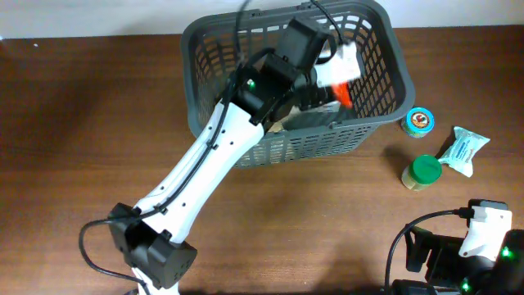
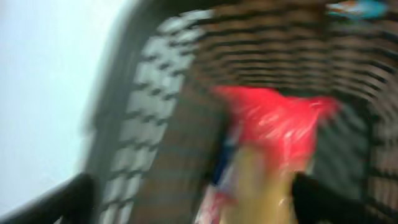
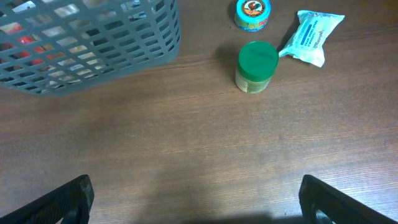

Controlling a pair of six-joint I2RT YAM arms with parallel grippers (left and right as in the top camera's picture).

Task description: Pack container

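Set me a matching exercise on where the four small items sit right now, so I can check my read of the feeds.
Things:
1. green-lidded jar
2. round tin
3. white and blue packet
4. red-topped packet

Places:
A. inside the container
B. on the table, farthest to the right
C. on the table, close beside the container's right wall
D. on the table, just on the robot's side of the tin

Pairs: 1-D, 2-C, 3-B, 4-A
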